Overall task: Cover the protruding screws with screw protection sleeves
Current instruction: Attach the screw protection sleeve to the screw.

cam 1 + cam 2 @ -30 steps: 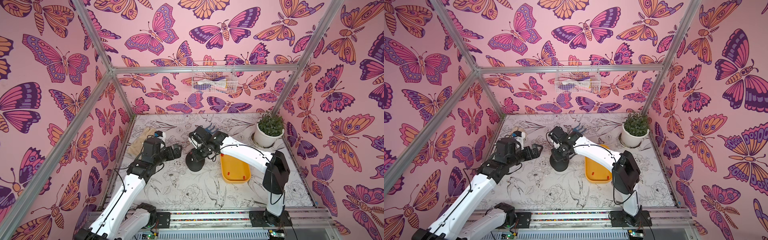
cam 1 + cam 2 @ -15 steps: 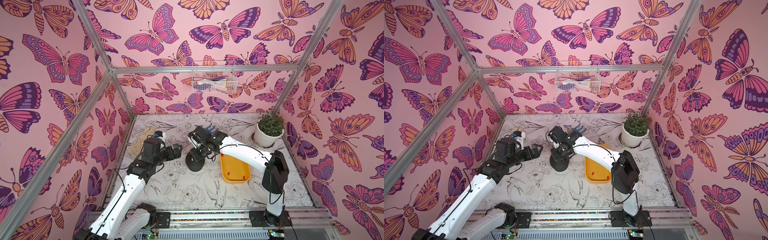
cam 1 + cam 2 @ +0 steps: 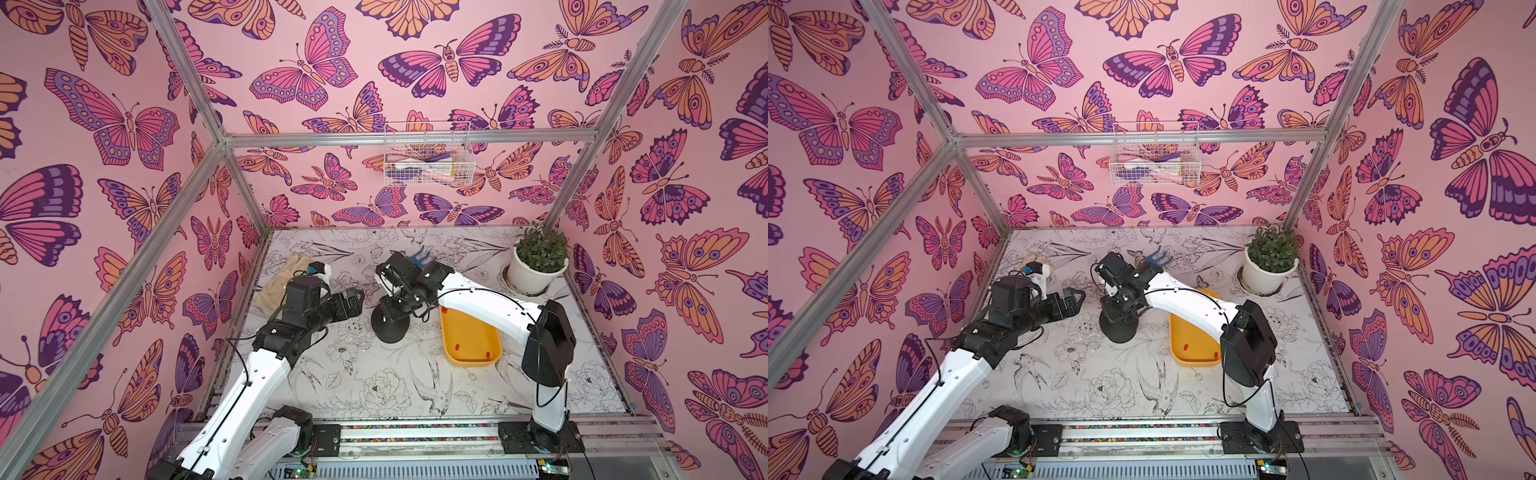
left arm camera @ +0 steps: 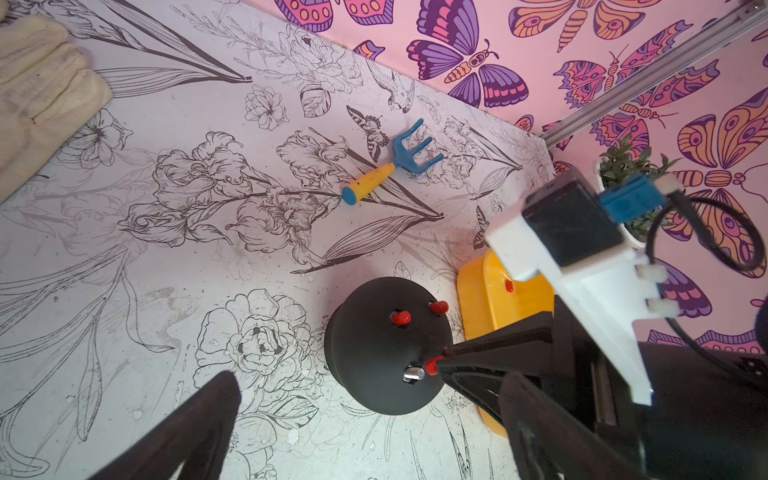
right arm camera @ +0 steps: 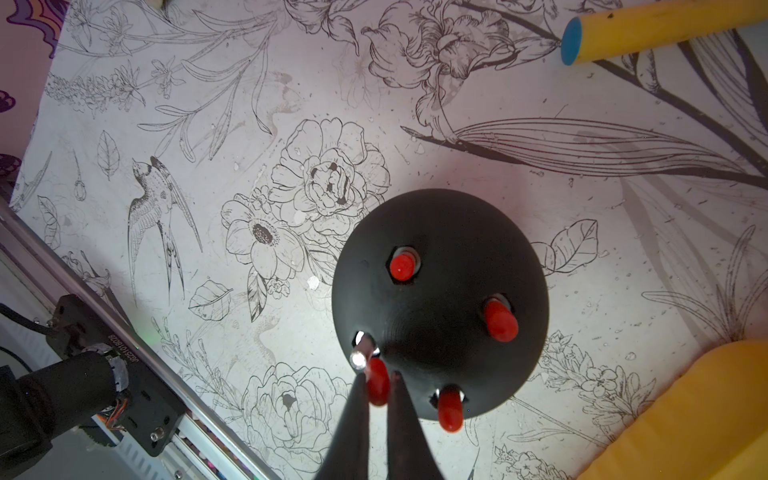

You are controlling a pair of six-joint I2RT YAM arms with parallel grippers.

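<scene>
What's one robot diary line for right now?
right gripper: shut on red sleeve beside bare screw | capped screws: three | left gripper: open, off dome

Pretty sure it's a robot lab test booth: aluminium frame (image 3: 407,137), butterfly-print walls (image 3: 332,50), flower-sketch tabletop (image 3: 374,395), arms (image 3: 257,386) on a rail (image 3: 415,432).

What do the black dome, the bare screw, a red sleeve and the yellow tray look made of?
Dome: matte black with hardly any shine, likely moulded or printed plastic.
Screw: bright, mirror-like tip, so metal.
Sleeve: opaque red with a soft sheen and a rounded tip, probably rubber or soft plastic.
Tray: glossy yellow with a smooth rounded rim, apparently plastic.
</scene>
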